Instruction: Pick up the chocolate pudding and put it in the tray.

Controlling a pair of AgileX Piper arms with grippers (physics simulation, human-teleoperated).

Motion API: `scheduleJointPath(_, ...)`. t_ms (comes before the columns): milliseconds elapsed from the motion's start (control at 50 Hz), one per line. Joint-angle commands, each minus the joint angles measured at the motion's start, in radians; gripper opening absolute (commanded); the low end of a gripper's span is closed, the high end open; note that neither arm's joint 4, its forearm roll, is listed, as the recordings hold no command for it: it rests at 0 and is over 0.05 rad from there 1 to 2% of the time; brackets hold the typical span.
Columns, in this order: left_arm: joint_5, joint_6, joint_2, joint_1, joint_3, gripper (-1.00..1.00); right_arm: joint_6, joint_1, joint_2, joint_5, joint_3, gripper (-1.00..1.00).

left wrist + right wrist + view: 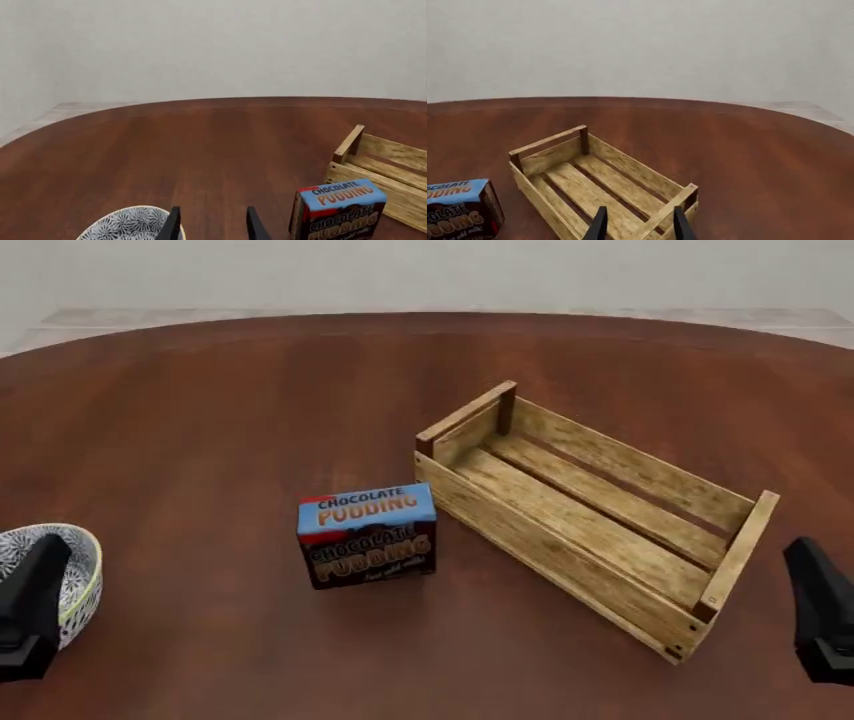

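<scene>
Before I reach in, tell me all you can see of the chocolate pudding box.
The chocolate pudding is a small rectangular carton, seemingly cardboard: blue top with a red band, dark brown front, orange "CHOCOLATE PUDDING" lettering on both faces. It stands upright and closed on the wooden table, lettering toward the arms. It sits just left of the tray, near its closer long side, apart from it. Nothing touches it but the table.

chocolate pudding (366, 534) box, "CHOCOLATE PUDDING" on blue top, again on dark brown front, smaller line beneath unreadable
</scene>
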Motion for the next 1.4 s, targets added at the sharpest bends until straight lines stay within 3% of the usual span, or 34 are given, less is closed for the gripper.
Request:
scheduleJointPath(20, 0.013, -0.004, -0.014, -0.004, 0.003, 1.0, 0.006, -0.001, 0.003, -0.007, -0.002, 1.0)
scheduleJointPath(280, 0.017, -0.006, -0.018, 0.008, 0.002, 1.0, 0.024, -0.007, 0.003, -0.003, -0.001, 1.0)
scheduleJointPath(480, 0.053, 0.049, -0.012, -0.027, -0.029, 1.0, 0.046, -0.014, 0.007, -0.002, -0.002, 1.0)
scheduleJointPath(500, 0.029, 0.067, 0.031, -0.013, -0.026, 1.0, 0.049, -0.016, 0.008, -0.004, -0.001, 1.0)
scheduleJointPath(580, -0.018, 0.021, 0.11, -0.031, -0.043, 1.0, 0.058, -0.019, 0.009, -0.003, 0.0, 1.0)
scheduleJointPath(660, -0.044, 0.066, 0.153, -0.046, -0.062, 1.0, 0.064, -0.018, 0.018, -0.008, 0.0, 1.0)
scheduleJointPath(780, -0.081, 0.069, 0.236, -0.045, -0.11, 1.0, 0.071, -0.016, 0.022, -0.009, 0.001, 1.0)
scheduleJointPath(960, -0.096, 0.079, 0.351, -0.107, -0.204, 1.0, 0.077, -0.014, 0.021, -0.005, 0.002, 1.0)
scheduleJointPath(1060, -0.108, 0.122, 0.422, -0.142, -0.258, 1.0, 0.081, -0.016, 0.029, -0.01, 0.001, 1.0)
scheduleJointPath(1160, -0.112, 0.101, 0.49, -0.172, -0.3, 1.0, 0.088, -0.022, 0.043, -0.021, 0.0, 1.0)
scheduleJointPath(1400, -0.106, 0.127, 0.595, -0.223, -0.383, 1.0, 0.099, -0.026, 0.028, -0.007, 0.001, 1.0)
